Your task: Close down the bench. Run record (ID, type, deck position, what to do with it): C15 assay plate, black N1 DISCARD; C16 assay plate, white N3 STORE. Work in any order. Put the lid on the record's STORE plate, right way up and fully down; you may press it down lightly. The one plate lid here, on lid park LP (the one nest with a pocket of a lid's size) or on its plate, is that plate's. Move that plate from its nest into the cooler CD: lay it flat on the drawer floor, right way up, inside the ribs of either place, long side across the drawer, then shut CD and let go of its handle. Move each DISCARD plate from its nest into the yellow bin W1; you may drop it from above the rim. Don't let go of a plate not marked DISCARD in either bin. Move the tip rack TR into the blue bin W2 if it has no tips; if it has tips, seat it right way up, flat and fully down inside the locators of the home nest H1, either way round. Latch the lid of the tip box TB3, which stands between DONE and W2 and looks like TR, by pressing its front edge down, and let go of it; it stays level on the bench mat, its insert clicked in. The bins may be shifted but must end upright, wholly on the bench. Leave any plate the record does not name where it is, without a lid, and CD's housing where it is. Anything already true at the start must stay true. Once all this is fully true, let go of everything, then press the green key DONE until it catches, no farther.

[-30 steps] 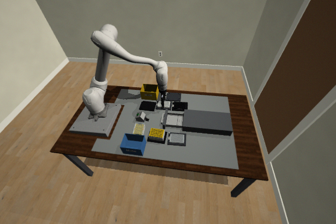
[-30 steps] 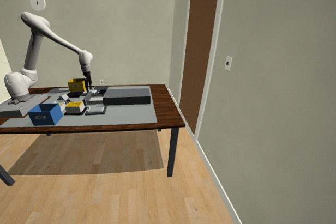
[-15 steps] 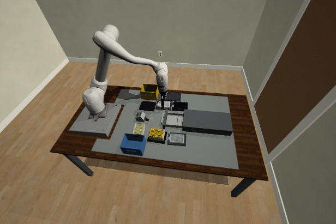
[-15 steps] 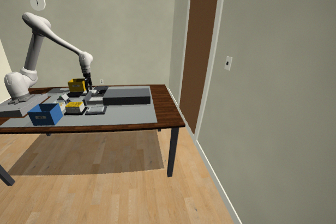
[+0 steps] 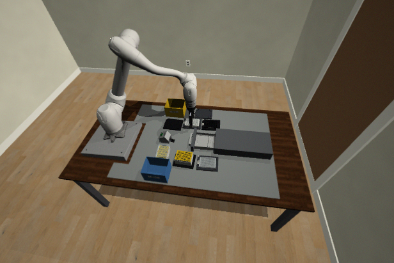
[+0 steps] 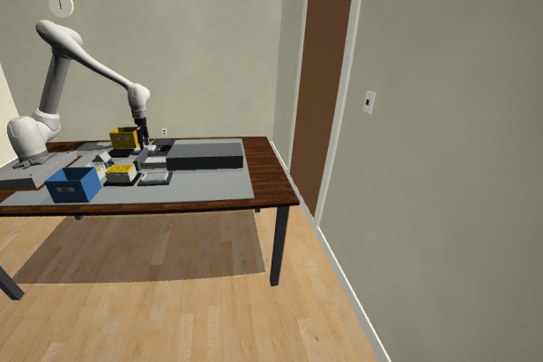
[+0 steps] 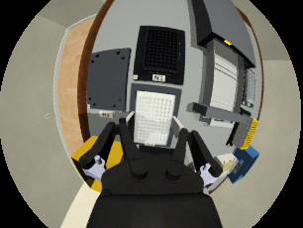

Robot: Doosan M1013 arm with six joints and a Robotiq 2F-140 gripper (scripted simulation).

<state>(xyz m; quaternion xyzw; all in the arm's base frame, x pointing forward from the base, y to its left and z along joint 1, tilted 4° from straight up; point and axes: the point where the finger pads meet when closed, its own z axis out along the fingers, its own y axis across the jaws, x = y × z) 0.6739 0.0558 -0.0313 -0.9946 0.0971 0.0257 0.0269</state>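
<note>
My gripper (image 5: 191,120) hangs low over the middle nest of the back row. Its fingers (image 5: 191,123) are open and straddle the white assay plate, one on each long side. In the wrist view the gripper (image 7: 152,133) has that white plate (image 7: 154,115) between its fingers, still seated in its nest. A black assay plate (image 5: 211,124) lies in the nest to the right and shows beyond the white one in the wrist view (image 7: 159,54). The cooler (image 5: 243,143) has its drawer (image 5: 202,141) pulled open and empty. The yellow bin (image 5: 174,107) stands just behind and left.
A dark grey lid park (image 5: 203,113) lies behind the plates. A black nest (image 5: 173,124) is at the left. The key box (image 5: 165,136), tip box (image 5: 163,151), blue bin (image 5: 156,169), yellow tip rack (image 5: 183,157) and another plate (image 5: 207,162) sit in front.
</note>
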